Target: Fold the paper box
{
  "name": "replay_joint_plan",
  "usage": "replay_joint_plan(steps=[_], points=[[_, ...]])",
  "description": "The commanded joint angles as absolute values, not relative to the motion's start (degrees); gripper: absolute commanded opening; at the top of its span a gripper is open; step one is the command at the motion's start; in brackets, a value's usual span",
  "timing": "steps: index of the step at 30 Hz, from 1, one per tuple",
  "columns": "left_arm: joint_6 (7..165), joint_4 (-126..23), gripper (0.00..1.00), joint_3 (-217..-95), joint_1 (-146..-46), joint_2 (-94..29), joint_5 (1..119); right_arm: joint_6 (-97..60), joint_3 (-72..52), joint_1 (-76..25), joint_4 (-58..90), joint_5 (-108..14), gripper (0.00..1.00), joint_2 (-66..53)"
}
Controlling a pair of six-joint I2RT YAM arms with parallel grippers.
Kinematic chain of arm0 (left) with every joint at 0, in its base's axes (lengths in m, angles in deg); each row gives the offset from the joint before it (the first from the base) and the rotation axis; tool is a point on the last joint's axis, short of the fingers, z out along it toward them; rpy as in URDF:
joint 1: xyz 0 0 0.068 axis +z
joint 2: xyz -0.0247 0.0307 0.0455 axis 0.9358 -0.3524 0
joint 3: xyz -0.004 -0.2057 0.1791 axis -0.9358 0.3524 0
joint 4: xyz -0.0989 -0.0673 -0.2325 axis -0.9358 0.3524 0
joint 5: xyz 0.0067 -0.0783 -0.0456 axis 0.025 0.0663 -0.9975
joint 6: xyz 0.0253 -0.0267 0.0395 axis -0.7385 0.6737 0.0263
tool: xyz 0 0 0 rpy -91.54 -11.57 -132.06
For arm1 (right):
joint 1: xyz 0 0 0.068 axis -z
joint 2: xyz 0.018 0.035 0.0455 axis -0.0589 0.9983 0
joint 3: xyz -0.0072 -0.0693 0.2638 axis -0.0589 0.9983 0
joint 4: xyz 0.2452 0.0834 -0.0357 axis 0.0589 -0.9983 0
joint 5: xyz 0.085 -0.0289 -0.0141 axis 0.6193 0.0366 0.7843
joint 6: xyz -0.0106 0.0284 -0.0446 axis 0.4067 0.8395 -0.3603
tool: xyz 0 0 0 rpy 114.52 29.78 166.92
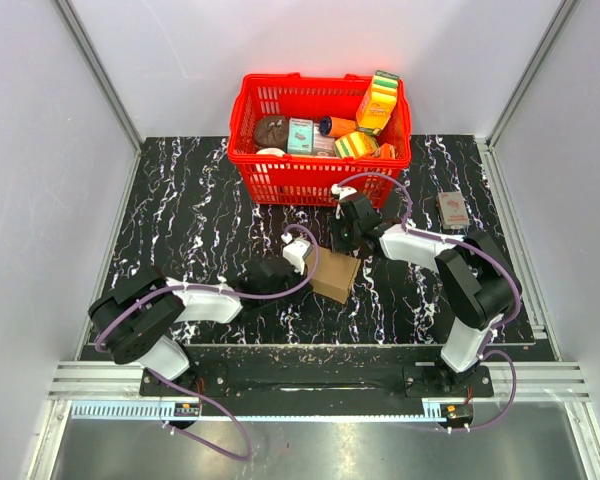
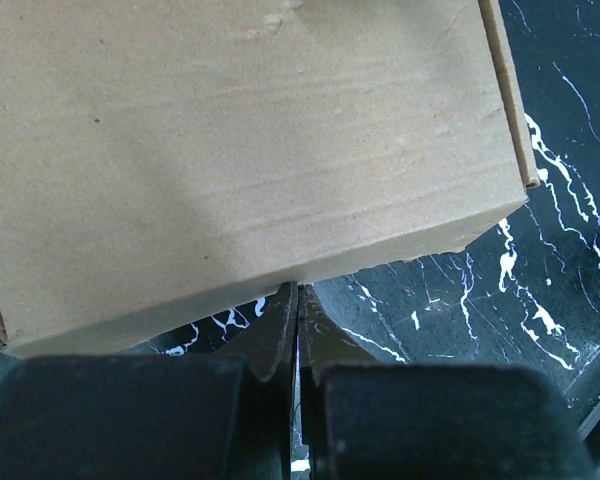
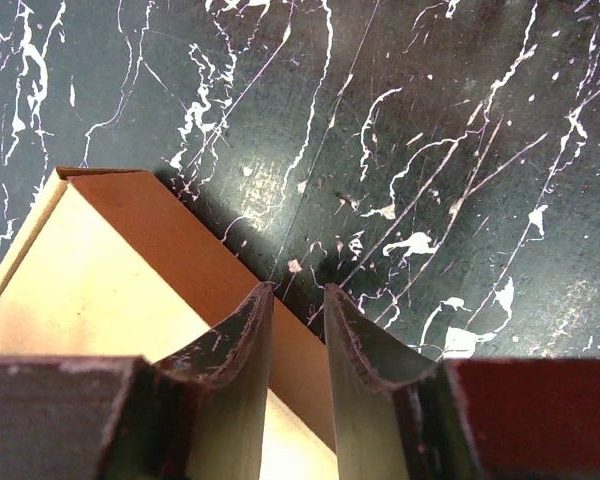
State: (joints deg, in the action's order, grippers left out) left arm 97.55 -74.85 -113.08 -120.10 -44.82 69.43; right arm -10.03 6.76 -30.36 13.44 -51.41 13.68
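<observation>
Once looked at from overhead, found near the middle of the black marbled table (image 1: 200, 220): the paper box (image 1: 335, 275), showing as a closed brown block turned askew to the table edges. Flanked on two sides. At its 10 o'clock, the left gripper (image 2: 296, 305), fingers (image 2: 275, 330) pressed flat together with only a hairline between them, tips up against the box's near lower edge. Impossible to tell whether tucked beneath that edge or merely butting it. At the box's 1 o'clock, the right gripper (image 3: 295, 300), jaws parted by a narrow gap and poised over one long edge of the box, one finger (image 3: 235, 340) above the cardboard and the other above bare table. Contact with the box not discernible there.

Further out, at 12 o'clock, a red basket (image 1: 280, 180) packed with small colourful goods. At 2 o'clock, well apart, a small flat packet (image 1: 452, 208).

Cut off in the left wrist view: the box's top and left sides, lost past the frame. In the right wrist view, only one corner and part of a side wall visible, the remainder hidden behind the fingers and the bottom border. From overhead, both sets of fingertips masked by the wrists above them.
</observation>
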Motion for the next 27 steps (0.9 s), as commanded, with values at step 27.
replay_joint_plan(steps=[27], points=[[95.8, -73.7, 0.0, -113.0, -121.2, -38.9, 75.8, -2.1, 10.0, -32.7, 1.9, -47.9, 0.29, 10.7]])
